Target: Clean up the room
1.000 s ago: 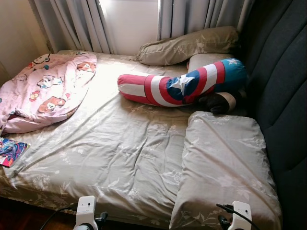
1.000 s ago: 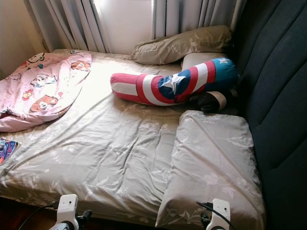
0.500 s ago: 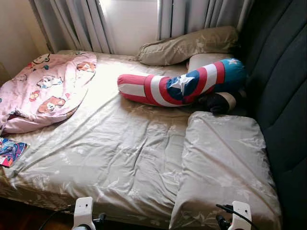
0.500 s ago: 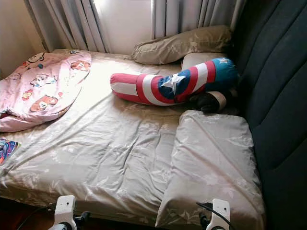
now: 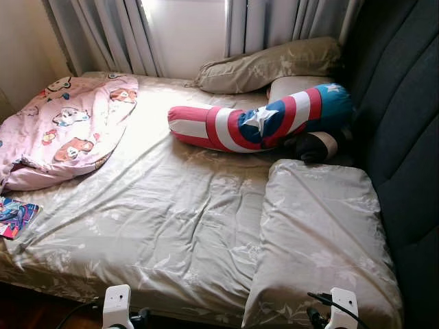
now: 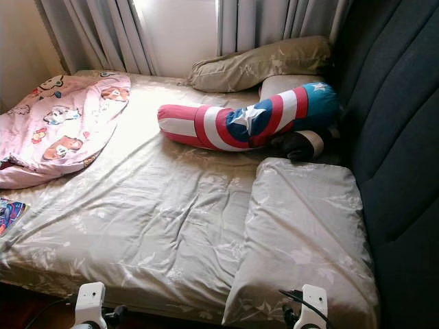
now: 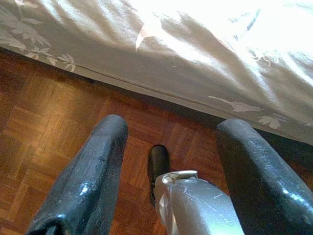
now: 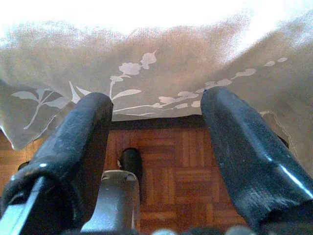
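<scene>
Rumpled beige bed (image 5: pixel 171 226), crumpled pink blanket (image 5: pixel 65 127), striped bolster (image 5: pixel 254 123)

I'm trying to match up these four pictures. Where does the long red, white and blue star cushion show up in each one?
Left eye view: the star cushion lies across the far part of the bed, right of centre, toward the dark headboard.
Right eye view: same spot, a little further left in the picture.
Left wrist view: not in it.
Right wrist view: not in it.
Shared landmark: the beige leaf-print bed sheet, which all four views show.
</scene>
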Motion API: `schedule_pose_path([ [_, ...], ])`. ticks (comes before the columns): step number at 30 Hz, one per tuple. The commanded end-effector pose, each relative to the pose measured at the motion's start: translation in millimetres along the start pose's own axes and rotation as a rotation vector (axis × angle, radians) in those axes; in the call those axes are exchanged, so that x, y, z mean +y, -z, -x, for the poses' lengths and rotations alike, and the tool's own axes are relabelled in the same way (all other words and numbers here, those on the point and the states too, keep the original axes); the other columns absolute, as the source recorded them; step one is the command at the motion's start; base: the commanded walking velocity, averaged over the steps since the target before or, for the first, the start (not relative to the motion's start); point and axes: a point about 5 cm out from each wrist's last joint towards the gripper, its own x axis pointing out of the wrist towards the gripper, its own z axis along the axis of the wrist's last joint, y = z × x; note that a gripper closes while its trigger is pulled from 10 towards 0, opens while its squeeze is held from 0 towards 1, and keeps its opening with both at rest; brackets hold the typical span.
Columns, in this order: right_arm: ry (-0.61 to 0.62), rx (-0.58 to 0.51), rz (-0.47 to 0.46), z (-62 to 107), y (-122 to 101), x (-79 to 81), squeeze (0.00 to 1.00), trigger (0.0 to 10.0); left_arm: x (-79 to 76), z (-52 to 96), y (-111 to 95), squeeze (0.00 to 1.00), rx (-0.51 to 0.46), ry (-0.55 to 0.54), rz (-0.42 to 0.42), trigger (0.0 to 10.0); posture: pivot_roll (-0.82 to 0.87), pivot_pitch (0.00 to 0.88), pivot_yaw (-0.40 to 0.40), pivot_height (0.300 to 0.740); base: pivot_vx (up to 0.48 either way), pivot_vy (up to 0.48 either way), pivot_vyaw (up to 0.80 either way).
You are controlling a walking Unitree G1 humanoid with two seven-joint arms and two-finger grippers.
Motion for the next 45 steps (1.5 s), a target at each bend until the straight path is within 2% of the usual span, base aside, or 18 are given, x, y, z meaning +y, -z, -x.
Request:
schedule_pose_path([
  [1, -0.001, 0.018, -0.004, 0.3, 3.6, 1.3, 0.00, 10.0, 4.9, 2.1, 6.2, 0.00, 0.023, -0.007, 0.002, 10.0, -0.02, 0.000, -0.019, 0.740, 0.000, 0.000, 0.00],
  [8, -0.015, 0.031, 0.012, 0.4, 5.4, 3.2, 0.00, 10.0, 7.0, 3.5, 10.0, 0.00, 0.031, -0.003, 0.027, 10.0, -0.02, 0.000, -0.016, 0.740, 0.000, 0.082, 0.00],
  [22, 0.013, 0.058, -0.017, 3.7, 12.6, -12.7, 0.00, 10.0, -7.6, 1.4, 10.4, 0.00, 0.026, 0.022, 0.017, 10.0, -0.02, 0.000, -0.014, 0.740, 0.000, 0.480, 0.00],
  [41, 0.013, 0.061, -0.031, 3.9, 13.3, -13.2, 0.00, 10.0, 2.4, 4.4, 14.1, 0.00, 0.022, 0.015, 0.021, 10.0, -0.02, 0.000, -0.008, 0.740, 0.000, 0.480, 0.00],
  [45, 0.010, 0.063, -0.030, 3.8, 13.8, -11.8, 0.00, 10.0, -8.3, 2.4, 13.2, 0.00, 0.023, 0.027, 0.019, 10.0, -0.02, 0.000, -0.006, 0.740, 0.000, 0.480, 0.00],
])
